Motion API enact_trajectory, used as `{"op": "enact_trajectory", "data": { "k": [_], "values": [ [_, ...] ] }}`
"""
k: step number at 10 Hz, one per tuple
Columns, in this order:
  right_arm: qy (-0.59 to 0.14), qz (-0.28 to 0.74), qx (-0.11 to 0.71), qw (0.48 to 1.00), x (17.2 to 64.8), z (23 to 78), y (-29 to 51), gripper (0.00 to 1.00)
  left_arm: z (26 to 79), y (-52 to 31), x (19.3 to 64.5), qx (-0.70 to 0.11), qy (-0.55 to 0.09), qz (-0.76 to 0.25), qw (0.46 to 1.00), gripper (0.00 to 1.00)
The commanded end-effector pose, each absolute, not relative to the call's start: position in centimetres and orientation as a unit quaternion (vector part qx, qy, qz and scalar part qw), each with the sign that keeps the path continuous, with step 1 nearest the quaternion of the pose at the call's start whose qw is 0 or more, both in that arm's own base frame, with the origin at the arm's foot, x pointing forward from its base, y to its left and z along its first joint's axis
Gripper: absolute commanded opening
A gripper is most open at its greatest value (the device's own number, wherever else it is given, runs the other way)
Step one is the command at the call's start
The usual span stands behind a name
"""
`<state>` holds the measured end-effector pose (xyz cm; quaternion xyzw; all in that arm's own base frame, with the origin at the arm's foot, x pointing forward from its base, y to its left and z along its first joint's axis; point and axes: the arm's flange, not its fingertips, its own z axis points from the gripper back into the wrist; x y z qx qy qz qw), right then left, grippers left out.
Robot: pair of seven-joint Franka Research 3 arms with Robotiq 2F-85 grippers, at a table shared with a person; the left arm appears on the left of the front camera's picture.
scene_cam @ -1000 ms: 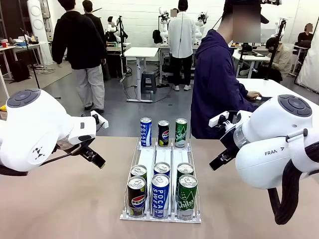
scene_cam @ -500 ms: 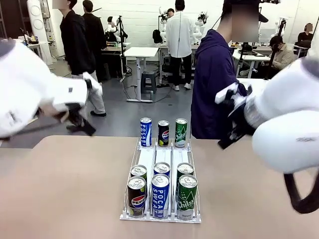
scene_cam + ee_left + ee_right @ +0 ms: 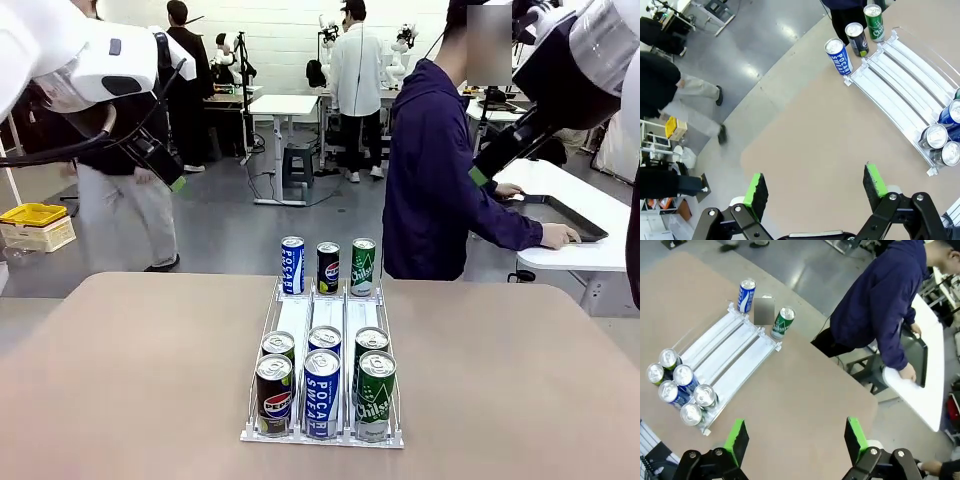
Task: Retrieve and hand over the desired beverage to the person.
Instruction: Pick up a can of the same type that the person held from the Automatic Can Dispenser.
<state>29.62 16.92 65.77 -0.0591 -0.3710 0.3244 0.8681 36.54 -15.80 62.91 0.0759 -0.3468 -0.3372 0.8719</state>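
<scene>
Risen above table (image 3: 150,380): left claw (image 3: 815,187), right claw (image 3: 796,436), both wide open (empty).

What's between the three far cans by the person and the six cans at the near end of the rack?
Nothing but the rack's three bare white lanes, from the far cans to the near cans. The front view shows it.

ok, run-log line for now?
left claw, right claw: open, empty | white three-lane plastic rack: six cans | person in purple jacket: at side table
</scene>
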Motion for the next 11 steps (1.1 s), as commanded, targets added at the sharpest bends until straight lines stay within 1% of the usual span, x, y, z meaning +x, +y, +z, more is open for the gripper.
{"op": "enact_trajectory", "data": {
  "k": [1,2,3,4,5,6,7,9,11],
  "values": [
    [-0.367,0.329,-0.059,0.868,30.1,63.3,16.7,1.0,61.9,-15.6,36.6,0.075,-0.347,-0.338,0.872,1.0],
    [-0.371,0.324,-0.059,0.868,29.6,65.8,16.9,1.0,62.9,-15.8,36.5,0.076,-0.347,-0.337,0.872,1.0],
    [-0.353,0.327,0.048,0.875,30.1,66.0,12.8,1.0,63.6,-11.7,36.3,-0.09,-0.303,-0.391,0.864,1.0],
    [-0.335,0.313,0.154,0.875,30.9,66.6,8.2,1.0,64.3,-7.1,37.1,-0.197,-0.277,-0.373,0.863,1.0],
    [-0.321,0.315,0.214,0.867,31.1,66.8,5.3,1.0,64.3,-4.2,37.6,-0.24,-0.271,-0.357,0.861,1.0],
    [-0.331,0.29,0.265,0.858,31.7,66.9,1.6,1.0,64.1,-1.4,37.9,-0.289,-0.253,-0.353,0.854,1.0],
    [-0.335,0.271,0.292,0.854,32.1,67.0,-0.8,1.0,64.3,0.8,38.7,-0.326,-0.229,-0.333,0.855,1.0],
    [-0.334,0.243,0.333,0.848,32.2,67.3,-5.8,1.0,65.3,5.2,38.8,-0.346,-0.233,-0.281,0.864,1.0],
    [-0.339,0.219,0.349,0.846,31.8,67.1,-8.9,1.0,64.9,8.4,38.1,-0.348,-0.249,-0.239,0.872,1.0]
  ]
}}
